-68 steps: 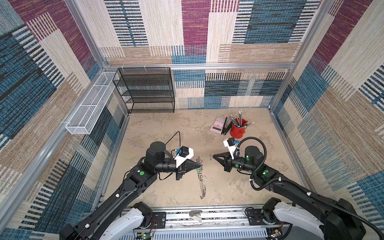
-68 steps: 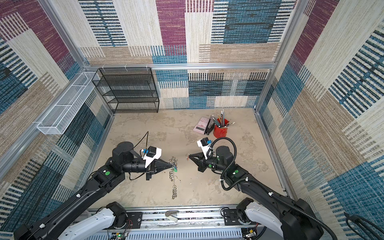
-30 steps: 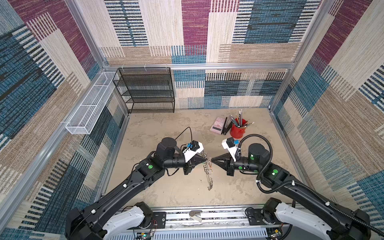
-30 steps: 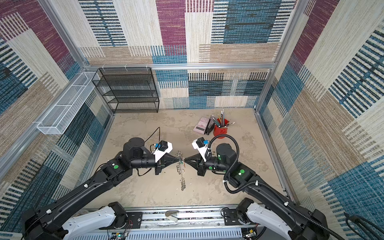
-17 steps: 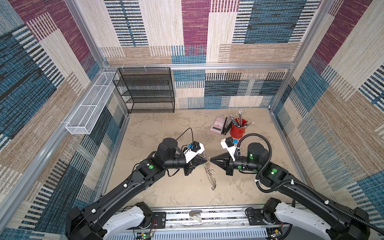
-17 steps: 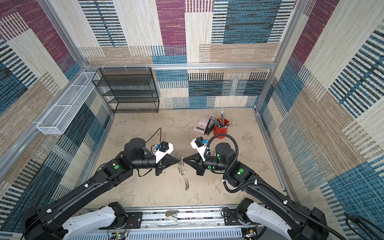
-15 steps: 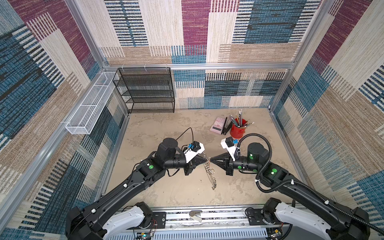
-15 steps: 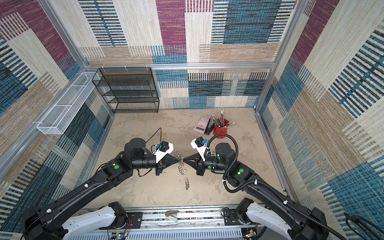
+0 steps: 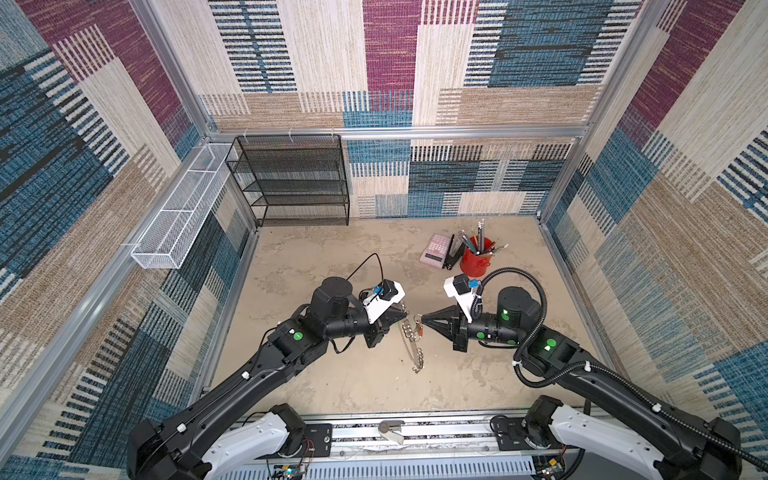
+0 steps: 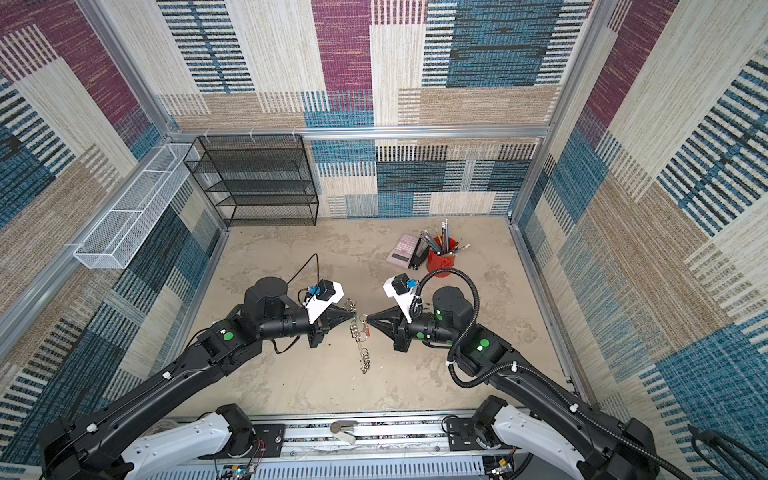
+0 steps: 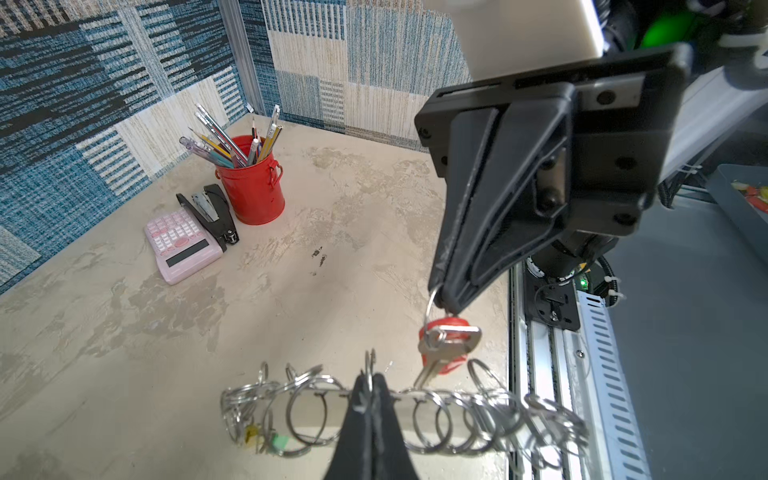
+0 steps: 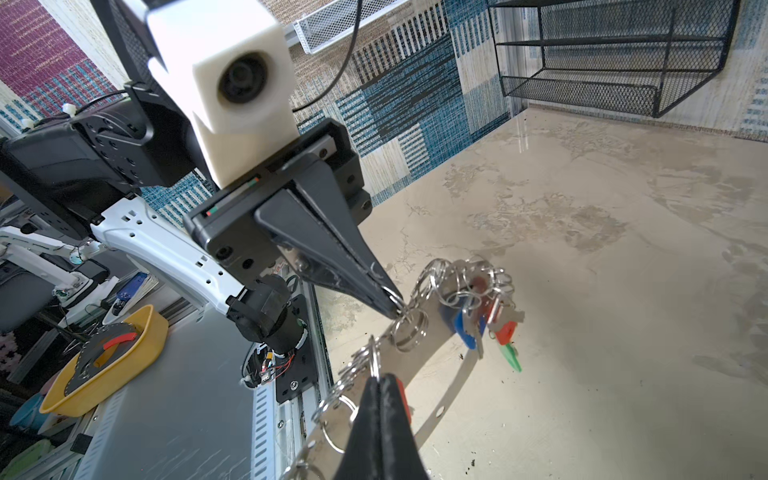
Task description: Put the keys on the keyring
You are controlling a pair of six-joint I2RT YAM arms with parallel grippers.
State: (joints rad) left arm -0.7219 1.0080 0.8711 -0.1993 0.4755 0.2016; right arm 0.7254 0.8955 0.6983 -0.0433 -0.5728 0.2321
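Grey keyring [image 9: 411,347] hangs from my left gripper [image 9: 403,318], which is clamped tight on one of its split rings; long axis runs from those tips toward the front rail [image 9: 415,432]. My right gripper [image 9: 424,321], also closed, pinches the ring of a red-tagged key [image 11: 446,347] just beside the keyring, blade pointing at it.

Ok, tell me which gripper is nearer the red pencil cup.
Right. The right gripper sits in front of the red pencil cup, toward the middle; the left gripper is farther off, across the keyring.
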